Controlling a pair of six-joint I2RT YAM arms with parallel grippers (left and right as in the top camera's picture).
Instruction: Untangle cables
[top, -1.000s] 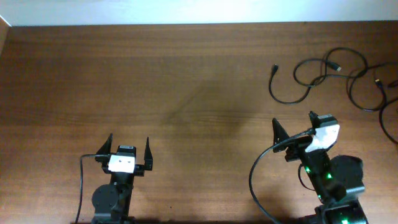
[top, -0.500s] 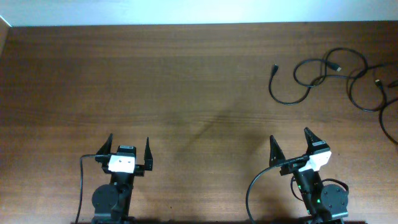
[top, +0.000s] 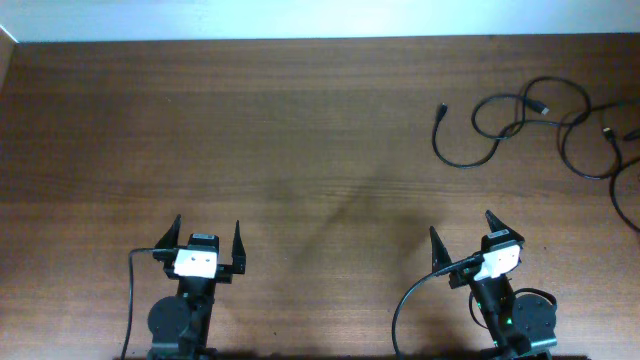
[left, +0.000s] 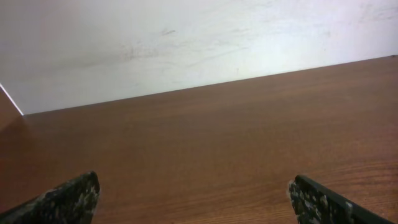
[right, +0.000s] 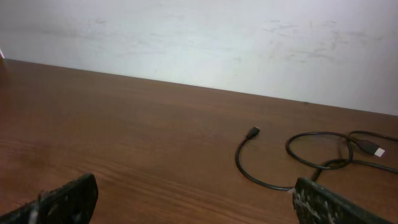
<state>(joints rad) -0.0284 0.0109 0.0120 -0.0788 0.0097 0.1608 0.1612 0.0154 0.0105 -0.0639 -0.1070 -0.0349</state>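
Note:
The cables (top: 530, 125) are thin black cords looping loosely at the far right of the wooden table, with small plugs at their ends. One plug end (top: 443, 108) points left. In the right wrist view the cables (right: 311, 155) lie ahead and to the right. My right gripper (top: 461, 232) is open and empty near the front edge, well short of the cables; it shows open in the right wrist view (right: 196, 196). My left gripper (top: 207, 236) is open and empty at the front left, over bare wood (left: 193, 199).
The wooden table (top: 250, 130) runs to a white wall at the back (right: 199, 37). Thicker black robot cables (top: 405, 300) hang by each arm base. More cord runs off the right edge (top: 625, 190).
My right arm has drawn back toward the front edge and still points ahead and to the left. The left arm and the cables have not moved.

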